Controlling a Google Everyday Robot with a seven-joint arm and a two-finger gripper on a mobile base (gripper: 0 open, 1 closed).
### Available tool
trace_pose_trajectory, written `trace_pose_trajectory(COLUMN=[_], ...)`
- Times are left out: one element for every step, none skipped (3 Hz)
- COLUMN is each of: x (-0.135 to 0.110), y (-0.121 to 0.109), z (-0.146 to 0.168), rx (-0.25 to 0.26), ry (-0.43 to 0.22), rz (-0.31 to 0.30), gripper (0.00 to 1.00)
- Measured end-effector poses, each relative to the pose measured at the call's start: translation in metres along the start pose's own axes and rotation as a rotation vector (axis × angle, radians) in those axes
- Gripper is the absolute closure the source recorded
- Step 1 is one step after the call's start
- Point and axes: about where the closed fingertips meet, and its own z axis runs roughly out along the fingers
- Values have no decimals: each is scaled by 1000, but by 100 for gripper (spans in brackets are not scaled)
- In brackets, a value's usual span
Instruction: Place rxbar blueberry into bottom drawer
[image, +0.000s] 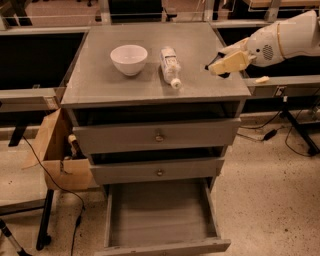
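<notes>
My gripper (223, 64), pale yellow on a white arm, reaches in from the right over the right edge of the grey cabinet top (100, 82). Small dark parts of the rxbar blueberry (223, 75) show just under and beside it; most of the bar is hidden by the gripper. The bar is held above the top. The bottom drawer (160, 215) is pulled out at the foot of the cabinet, and nothing shows inside it.
A white bowl (129, 59) and a clear plastic bottle (170, 66) lying on its side are on the cabinet top. The two upper drawers (159, 136) are nearly shut. A cardboard box (55, 155) stands to the cabinet's left. Cables lie on the floor at right.
</notes>
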Motion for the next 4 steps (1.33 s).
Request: trace_pose_trajectory(x=[0,13,21,50], y=[-1,12,49,88], z=[2,7,-9,-12], rx=[2,-14,-4,-1], ry=[-1,-28,-93,-115], rz=[2,21,26,73], gripper=[100,100,100,100])
